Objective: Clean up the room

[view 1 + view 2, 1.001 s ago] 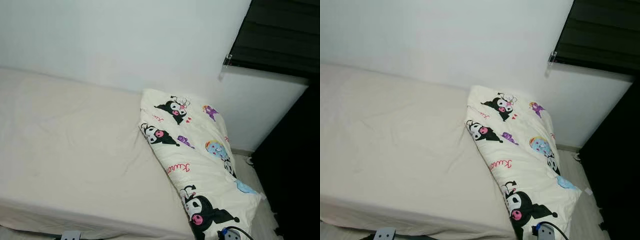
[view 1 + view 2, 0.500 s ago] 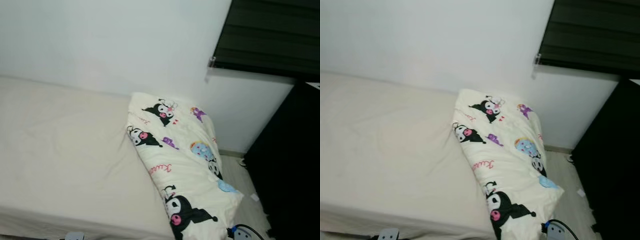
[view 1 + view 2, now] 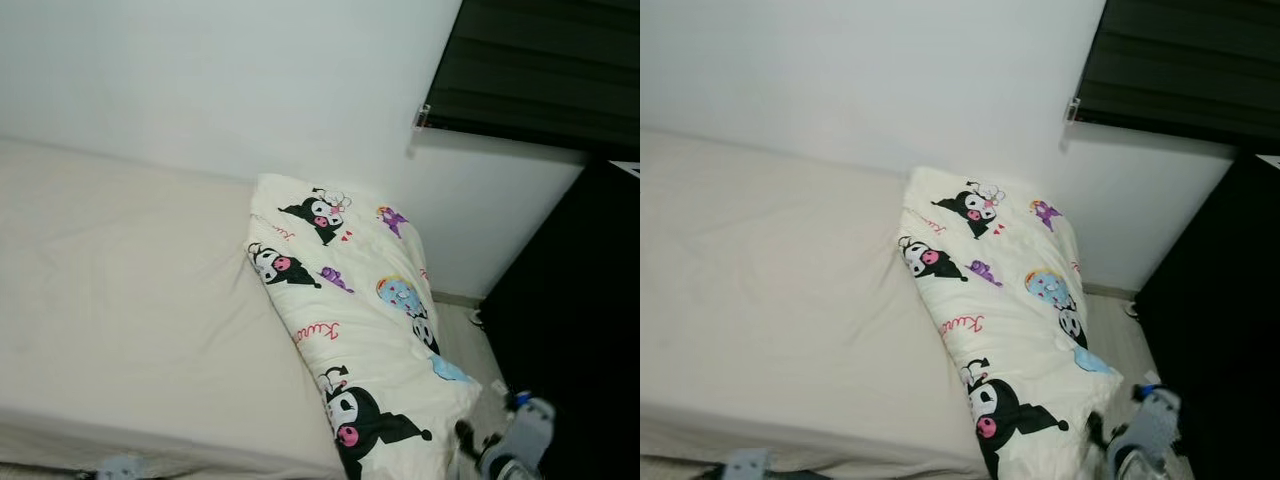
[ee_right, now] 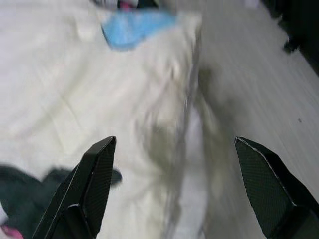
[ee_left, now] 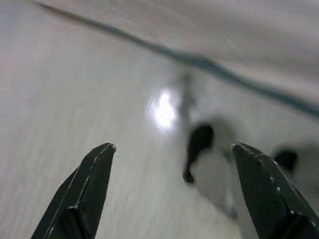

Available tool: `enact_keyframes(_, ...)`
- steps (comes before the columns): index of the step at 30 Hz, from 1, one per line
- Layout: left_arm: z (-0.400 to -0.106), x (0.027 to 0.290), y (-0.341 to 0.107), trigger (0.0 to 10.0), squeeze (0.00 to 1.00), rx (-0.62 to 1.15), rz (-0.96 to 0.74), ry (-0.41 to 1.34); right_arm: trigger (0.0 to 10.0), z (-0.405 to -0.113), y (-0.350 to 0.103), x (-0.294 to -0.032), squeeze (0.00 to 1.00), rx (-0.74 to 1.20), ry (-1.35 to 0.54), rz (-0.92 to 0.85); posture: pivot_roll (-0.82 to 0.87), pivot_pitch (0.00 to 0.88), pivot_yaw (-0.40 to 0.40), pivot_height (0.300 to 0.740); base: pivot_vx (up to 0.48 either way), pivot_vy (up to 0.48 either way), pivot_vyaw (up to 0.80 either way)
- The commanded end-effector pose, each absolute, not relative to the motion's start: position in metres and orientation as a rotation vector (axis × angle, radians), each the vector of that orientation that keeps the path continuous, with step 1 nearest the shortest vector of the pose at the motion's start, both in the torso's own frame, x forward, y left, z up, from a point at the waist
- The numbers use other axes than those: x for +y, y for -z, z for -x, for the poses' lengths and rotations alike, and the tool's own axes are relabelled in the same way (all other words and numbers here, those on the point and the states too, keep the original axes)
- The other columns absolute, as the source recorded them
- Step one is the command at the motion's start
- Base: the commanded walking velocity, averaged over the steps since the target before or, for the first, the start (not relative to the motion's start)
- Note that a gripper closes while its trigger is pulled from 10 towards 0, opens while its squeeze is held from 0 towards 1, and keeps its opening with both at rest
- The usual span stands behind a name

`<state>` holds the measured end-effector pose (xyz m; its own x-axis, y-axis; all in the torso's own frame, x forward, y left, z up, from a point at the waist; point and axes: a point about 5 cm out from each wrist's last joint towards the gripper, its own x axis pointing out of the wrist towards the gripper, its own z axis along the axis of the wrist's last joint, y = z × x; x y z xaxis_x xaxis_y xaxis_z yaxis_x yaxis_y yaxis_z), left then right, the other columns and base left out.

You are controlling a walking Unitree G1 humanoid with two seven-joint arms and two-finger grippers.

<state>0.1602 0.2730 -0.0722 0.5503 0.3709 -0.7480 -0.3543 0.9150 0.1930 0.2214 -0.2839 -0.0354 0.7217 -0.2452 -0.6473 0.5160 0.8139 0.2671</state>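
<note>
Bedding with cartoon prints, a folded quilt point(image 3: 355, 330), lies along the right end of a cream mattress point(image 3: 130, 300) beside a white wall point(image 3: 220, 90), its lower corner hanging toward the pale floor point(image 3: 1118, 340) near a dark cabinet point(image 3: 570, 320). Right gripper point(image 4: 174, 194) hovers just above that corner, fingers spread wide and grasping nothing. Left gripper point(image 5: 172, 191), also released, points at blurred floor.
</note>
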Motion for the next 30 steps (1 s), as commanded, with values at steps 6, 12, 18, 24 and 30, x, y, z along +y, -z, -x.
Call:
enact_keyframes(6, -0.180, 0.294, 0.053, 10.0, 0.00, 0.754, 0.000, -0.530, 10.0, -0.225, 0.025, -0.300, 0.00, 0.573, 0.480, -0.484, 0.06, 0.000, -0.135, 0.665, 0.000, 0.000, 0.00)
enact_keyframes(12, -0.206, 0.320, 0.021, 10.0, 0.00, 0.561, 0.011, -0.587, 10.0, -0.237, 0.010, -0.311, 0.00, 0.492, 0.474, -0.501, 0.07, 0.000, -0.130, 0.650, 0.000, 0.000, 0.00)
enact_keyframes(18, -0.217, 0.332, 0.003, 10.0, 0.00, 0.456, 0.005, -0.609, 10.0, -0.241, -0.001, -0.322, 0.00, 0.438, 0.492, -0.501, 0.08, 0.000, -0.122, 0.635, 0.000, 0.000, 0.00)
enact_keyframes(24, -0.217, 0.346, -0.008, 10.0, 0.00, 0.404, -0.017, -0.635, 10.0, -0.248, -0.015, -0.332, 0.00, 0.361, 0.488, -0.507, 0.09, 0.000, -0.100, 0.615, 0.000, 0.000, 0.00)
enact_keyframes(30, -0.214, 0.353, -0.012, 10.0, 0.00, 0.385, -0.052, -0.630, 10.0, -0.254, -0.029, -0.343, 0.00, 0.281, 0.496, -0.516, 0.11, 0.000, -0.080, 0.600, 0.000, 0.000, 0.00)
